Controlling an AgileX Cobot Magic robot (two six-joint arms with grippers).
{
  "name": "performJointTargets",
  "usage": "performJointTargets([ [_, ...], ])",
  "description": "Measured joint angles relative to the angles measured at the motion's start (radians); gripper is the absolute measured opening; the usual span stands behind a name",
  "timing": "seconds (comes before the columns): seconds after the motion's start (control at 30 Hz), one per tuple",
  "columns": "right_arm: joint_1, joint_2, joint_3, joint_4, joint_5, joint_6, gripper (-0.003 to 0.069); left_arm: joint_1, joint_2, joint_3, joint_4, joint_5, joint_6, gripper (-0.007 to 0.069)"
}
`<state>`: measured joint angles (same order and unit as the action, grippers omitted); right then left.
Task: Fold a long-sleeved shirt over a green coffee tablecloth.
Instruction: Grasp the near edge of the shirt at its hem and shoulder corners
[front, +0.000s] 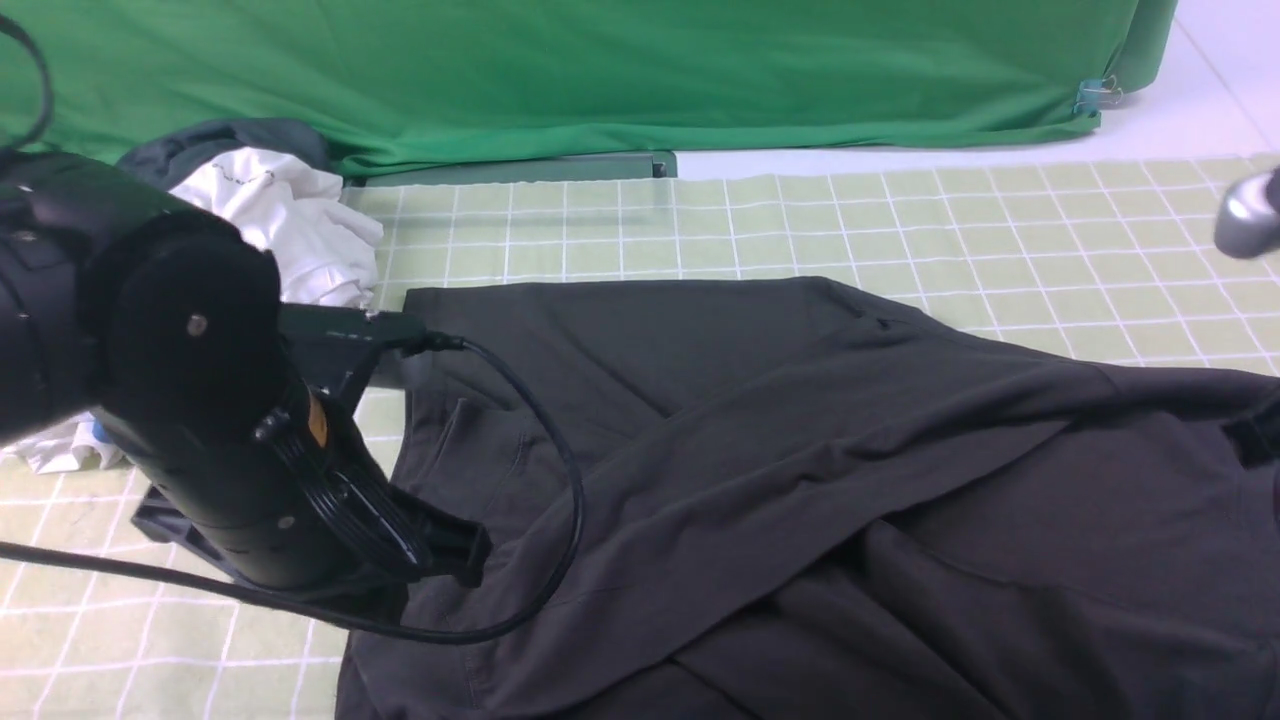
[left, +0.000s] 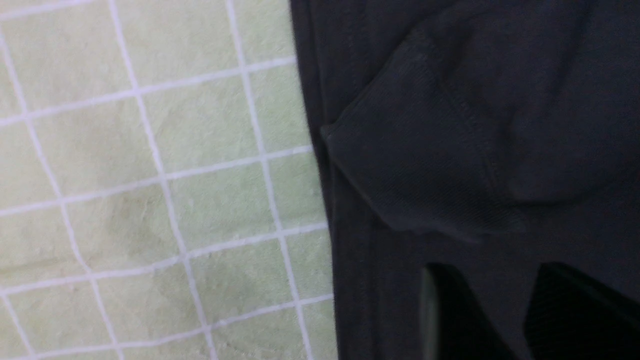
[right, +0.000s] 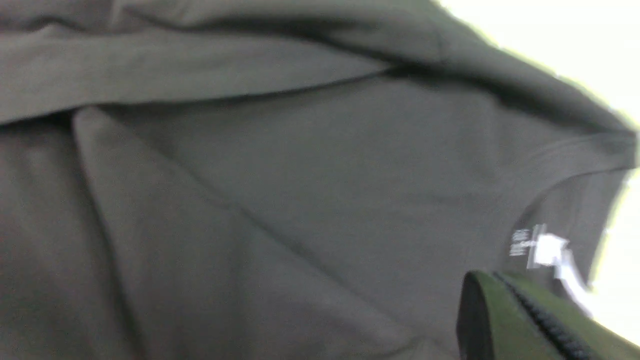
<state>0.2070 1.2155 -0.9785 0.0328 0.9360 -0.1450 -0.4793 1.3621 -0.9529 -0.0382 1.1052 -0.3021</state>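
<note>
— Where's the left pincer (left: 492, 272)?
— Narrowly parted by the cuff (left: 425, 170), gripping nothing. The long-sleeved shirt (front: 800, 450) sprawls over the green coffee tablecloth (front: 900, 220), toward the counter's near-right corner.
— And the right pincer (front: 1255, 437)?
— Closed at the right edge; whether it holds cloth is unclear. Smooth that sleeve flat first.

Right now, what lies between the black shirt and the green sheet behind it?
Between shirt and sheet: bare checked tablecloth, plus a grey-green bar at the sheet's foot; front view shows it.

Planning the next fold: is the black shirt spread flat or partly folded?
Partly folded: a sleeve lies diagonally across the black shirt, and a cuff rests by its edge.
</note>
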Motion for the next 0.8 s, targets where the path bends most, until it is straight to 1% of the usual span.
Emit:
performJointTargets([
  [0.03,-0.061,0.064,-0.027,0.091,0.011,-0.072,-0.0010,0.000,-0.002,0.004,-0.026,-0.017,0.018,0.0055],
  [0.1,-0.132,0.157,-0.056,0.179,0.003,-0.148,-0.0010,0.000,-0.004,0.020,-0.059,-0.046,0.042,0.0022],
  [0.13,-0.161,0.214,-0.073,0.205,-0.007,-0.171,-0.0010,0.000,-0.004,0.036,-0.085,-0.074,0.057,0.0011],
  [0.2,-0.186,0.305,-0.102,0.219,-0.030,-0.187,-0.0010,0.000,-0.004,0.061,-0.110,-0.114,0.070,0.0005],
  [0.27,-0.188,0.383,-0.131,0.230,-0.071,-0.198,-0.0008,0.000,-0.004,0.087,-0.123,-0.150,0.075,0.0004],
  [0.37,-0.167,0.503,-0.186,0.243,-0.173,-0.202,-0.0003,0.000,-0.004,0.126,-0.125,-0.195,0.075,0.0004],
  [0.53,-0.154,0.649,-0.273,0.259,-0.195,-0.203,-0.0002,0.000,-0.004,0.138,-0.120,-0.200,0.077,0.0004],
  [0.73,-0.154,0.753,-0.332,0.259,-0.207,-0.207,0.0002,0.000,-0.004,0.138,-0.120,-0.220,0.077,0.0006],
  [0.8,-0.154,0.781,-0.350,0.260,-0.263,-0.224,0.0008,0.000,-0.004,0.138,-0.120,-0.225,0.077,0.0008],
])
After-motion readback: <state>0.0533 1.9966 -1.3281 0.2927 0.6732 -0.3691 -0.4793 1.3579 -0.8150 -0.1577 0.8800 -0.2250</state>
